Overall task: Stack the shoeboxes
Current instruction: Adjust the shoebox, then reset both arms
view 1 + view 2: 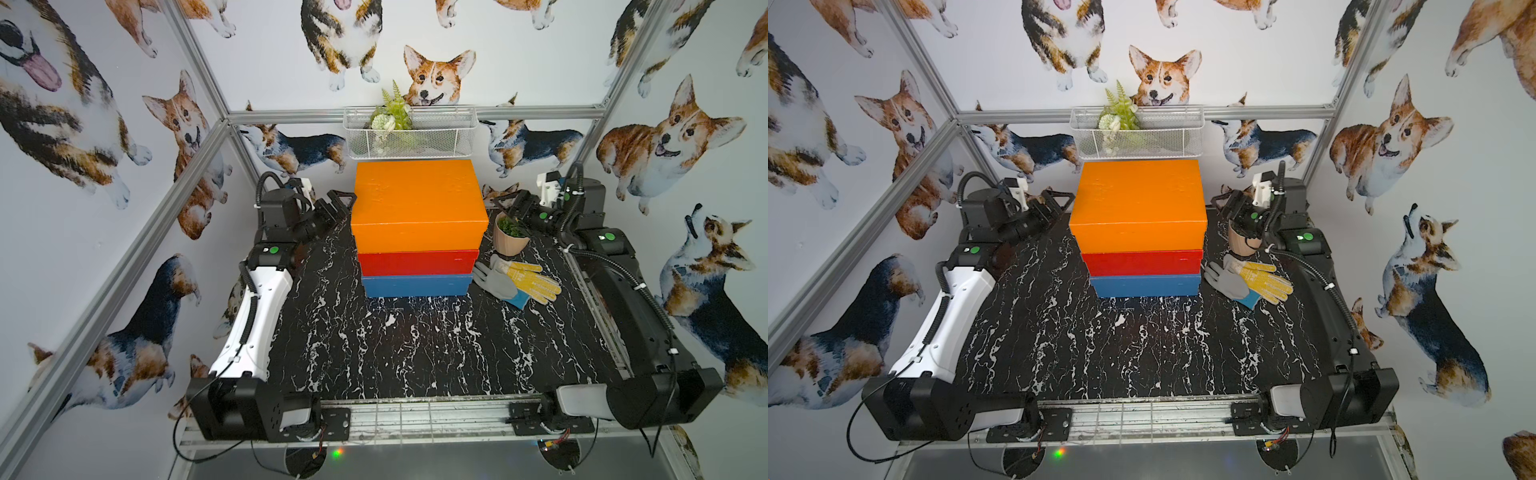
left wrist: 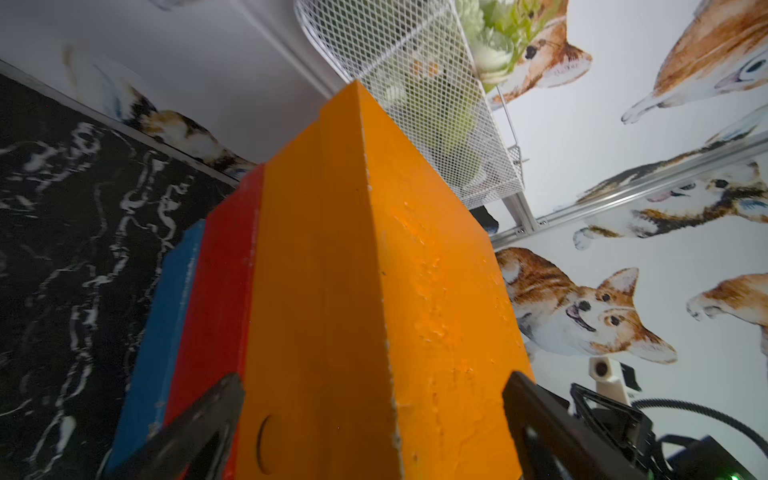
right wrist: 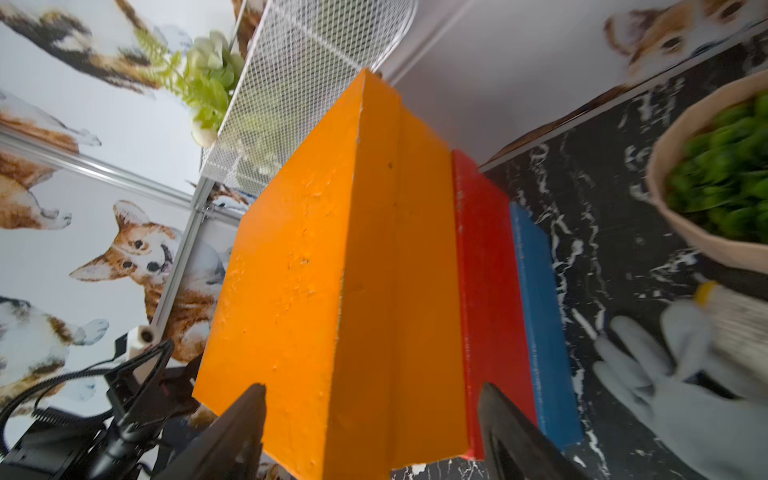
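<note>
The shoeboxes stand in one pile at the back middle of the table in both top views: the orange box [image 1: 417, 203] [image 1: 1138, 203] on the red box [image 1: 415, 262], which rests on the blue box [image 1: 415, 286]. My left gripper [image 1: 340, 203] [image 2: 374, 380] is open at the orange box's [image 2: 374, 291] left end, jaws wide on either side of its edge. My right gripper [image 1: 505, 203] [image 3: 372, 388] is open at the right end of the orange box [image 3: 332, 270], and nothing is pinched.
A beige flower pot [image 1: 509, 243] with a green plant stands just under the right gripper. Grey and yellow gloves [image 1: 519, 282] lie right of the pile. A white wire basket [image 1: 449, 137] hangs on the back wall close above the orange box. The marbled black table [image 1: 395, 353] stretches in front.
</note>
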You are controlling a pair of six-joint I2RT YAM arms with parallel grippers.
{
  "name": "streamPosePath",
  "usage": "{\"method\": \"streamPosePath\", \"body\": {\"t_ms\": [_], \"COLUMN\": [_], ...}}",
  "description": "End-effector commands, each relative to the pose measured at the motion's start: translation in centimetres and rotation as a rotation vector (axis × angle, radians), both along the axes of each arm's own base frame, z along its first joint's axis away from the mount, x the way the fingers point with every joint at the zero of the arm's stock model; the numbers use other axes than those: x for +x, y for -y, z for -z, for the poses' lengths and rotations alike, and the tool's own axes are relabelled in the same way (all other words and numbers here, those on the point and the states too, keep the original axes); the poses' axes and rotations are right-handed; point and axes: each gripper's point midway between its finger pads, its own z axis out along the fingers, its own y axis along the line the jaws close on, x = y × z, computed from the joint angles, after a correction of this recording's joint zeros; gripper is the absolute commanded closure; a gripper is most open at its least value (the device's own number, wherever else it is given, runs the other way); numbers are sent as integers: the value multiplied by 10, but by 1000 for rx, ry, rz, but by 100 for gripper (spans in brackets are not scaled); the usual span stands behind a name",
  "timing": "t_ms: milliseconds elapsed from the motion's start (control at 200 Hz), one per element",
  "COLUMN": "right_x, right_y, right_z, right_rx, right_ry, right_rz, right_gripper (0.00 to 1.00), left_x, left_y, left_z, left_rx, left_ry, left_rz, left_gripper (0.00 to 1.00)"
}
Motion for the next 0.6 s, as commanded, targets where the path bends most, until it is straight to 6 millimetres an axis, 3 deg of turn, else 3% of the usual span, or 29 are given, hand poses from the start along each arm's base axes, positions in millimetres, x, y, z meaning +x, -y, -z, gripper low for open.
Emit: {"method": "streamPosePath", "body": {"t_ms": [0,70,125,155,195,300,455,480,596], "right_x": [-6,-6,-6,-7,-9,-19,-23,-23,-20], "right_y": [50,91,107,113,122,151,146,145,130], "right_z": [16,42,71,89,112,172,225,241,260], "right_rx": [-19,-86,-197,-264,-341,-462,-603,-633,-753], "right_ry": [-50,-61,-27,9,81,154,132,104,142], "right_rz": [149,287,337,346,379,529,442,429,366], "right_gripper": [8,6,6,0,0,0,0,0,0], "left_x": [-14,-24,-31,-35,-40,-51,-59,-60,-69], "left_y": [-56,-78,-89,-93,-99,-123,-150,-153,-158], "left_z": [12,18,32,52,82,134,212,221,255], "left_rx": [141,214,260,289,334,420,634,667,776], "left_ry": [14,111,160,160,160,170,6,-7,20], "left_rz": [-240,-313,-350,-364,-387,-515,-580,-581,-606], "left_gripper": [0,0,0,0,0,0,0,0,0]}}
